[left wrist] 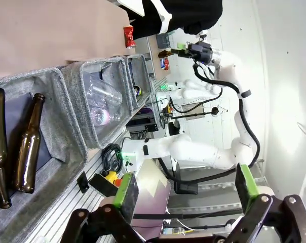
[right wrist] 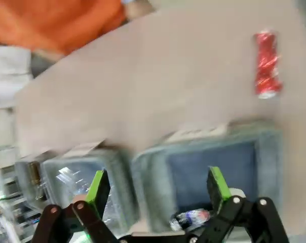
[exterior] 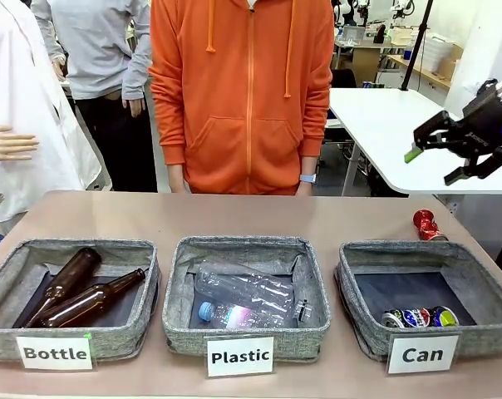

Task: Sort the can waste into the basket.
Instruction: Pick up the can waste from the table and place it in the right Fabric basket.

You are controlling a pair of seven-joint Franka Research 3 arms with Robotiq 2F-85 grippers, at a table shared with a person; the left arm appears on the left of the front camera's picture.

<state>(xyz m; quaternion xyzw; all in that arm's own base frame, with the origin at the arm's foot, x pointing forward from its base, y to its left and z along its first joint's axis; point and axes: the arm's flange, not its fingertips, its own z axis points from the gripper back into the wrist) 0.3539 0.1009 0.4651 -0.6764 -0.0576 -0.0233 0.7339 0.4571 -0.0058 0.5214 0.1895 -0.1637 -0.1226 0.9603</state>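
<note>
**Red can** (exterior: pixel 425 224): shiny, crushed, lying on the table (exterior: pixel 234 216) just behind the far right corner of the Can basket (exterior: pixel 475 287), outside it. The right wrist view shows the same can (right wrist: pixel 267 63) alone on bare table surface, apart from the basket wall (right wrist: pixel 208 147).

**Dark printed can** (exterior: pixel 417 317): inside the Can basket, on the dark lining against the near wall, behind the white "Can" label (exterior: pixel 422 355).

**Right pincer** (exterior: pixel 438 162): raised in the air above the table's right end, higher than the red can and touching nothing. Its jaws are spread wide and it carries nothing. Its own wrist camera looks down between the green pads (right wrist: pixel 98 186) onto the Can basket.

**Left pincer** (left wrist: pixel 186 190): jaws likewise released, nothing between them, off the near edge of the table.

**Plastic basket** (exterior: pixel 313 283): in the middle of the row, holding clear plastic bottles (exterior: pixel 243 295).

**Bottle basket** (exterior: pixel 10 266): at the left, holding two brown glass bottles (exterior: pixel 89 301) lying side by side.

**Person in an orange hoodie** (exterior: pixel 243 91): standing at the far edge of the table, arms hanging down.
</note>
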